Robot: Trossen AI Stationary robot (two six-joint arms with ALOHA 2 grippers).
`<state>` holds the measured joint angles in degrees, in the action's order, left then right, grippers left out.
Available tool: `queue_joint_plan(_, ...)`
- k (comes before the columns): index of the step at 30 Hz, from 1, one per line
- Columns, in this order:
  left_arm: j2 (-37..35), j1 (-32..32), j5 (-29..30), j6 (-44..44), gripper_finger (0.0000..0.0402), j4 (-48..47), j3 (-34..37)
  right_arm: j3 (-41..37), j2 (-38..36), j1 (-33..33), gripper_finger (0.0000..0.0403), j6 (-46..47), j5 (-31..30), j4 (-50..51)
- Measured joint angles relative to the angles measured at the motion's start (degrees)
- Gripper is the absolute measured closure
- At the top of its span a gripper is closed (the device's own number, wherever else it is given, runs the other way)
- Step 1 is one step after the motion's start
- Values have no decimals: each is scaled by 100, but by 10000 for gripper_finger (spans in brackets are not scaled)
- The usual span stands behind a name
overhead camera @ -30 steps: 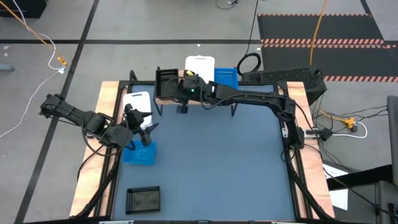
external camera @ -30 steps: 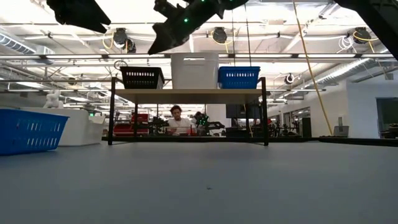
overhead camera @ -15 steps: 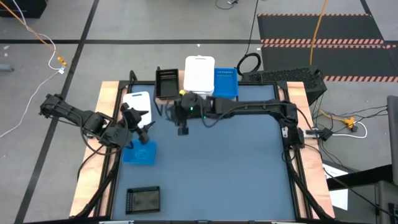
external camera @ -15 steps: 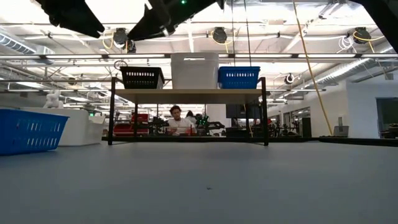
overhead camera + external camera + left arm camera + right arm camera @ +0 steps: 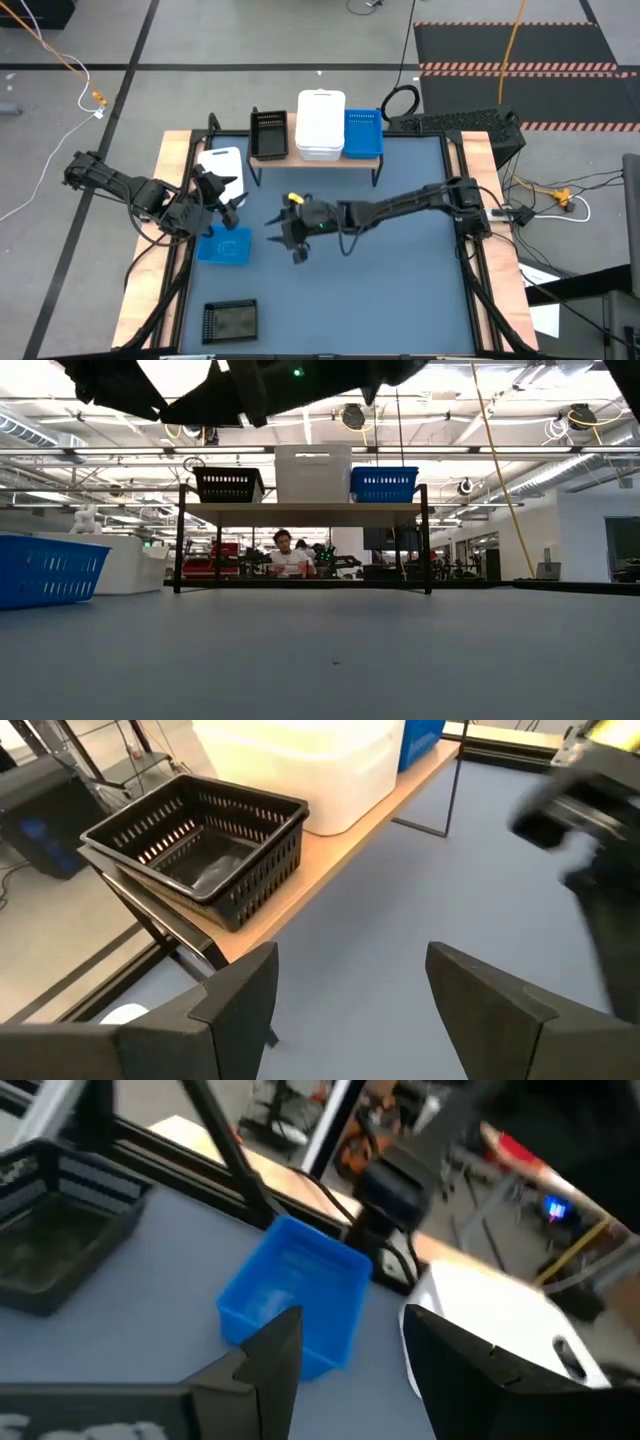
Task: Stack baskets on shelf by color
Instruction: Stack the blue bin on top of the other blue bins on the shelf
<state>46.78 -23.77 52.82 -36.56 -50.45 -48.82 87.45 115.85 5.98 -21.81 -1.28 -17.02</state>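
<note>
The light-wood shelf stands at the far side of the mat. On its top sit a black mesh basket, a white basket stack and a blue basket. Another blue basket rests on the mat, with a white one beyond it and a black one near the front edge. My left gripper hovers open above the loose blue basket's far edge. My right gripper hangs open over the mat, to the right of that basket.
The left wrist view looks at the shelf with its black basket, and my right arm blurs past. A wooden frame borders the mat. Bare mat lies to the right. A person sits beyond the shelf.
My right gripper has drawn away from the shelf, where it hung over the black basket, and has swung toward the near edge and slightly left. It now hangs over the mat beside the loose blue basket. The baskets have stayed in place.
</note>
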Motion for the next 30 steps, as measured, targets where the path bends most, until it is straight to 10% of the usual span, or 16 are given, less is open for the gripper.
queue_joint_plan(11, 141, -10, -37, -302, 144, 126, 0, -1263, 0, 375, 232, 1385, -418, -2693)
queue_joint_plan(30, 323, 218, -326, 920, 144, 872, -2, -174, 487, 587, 232, 2250, -790, -423)
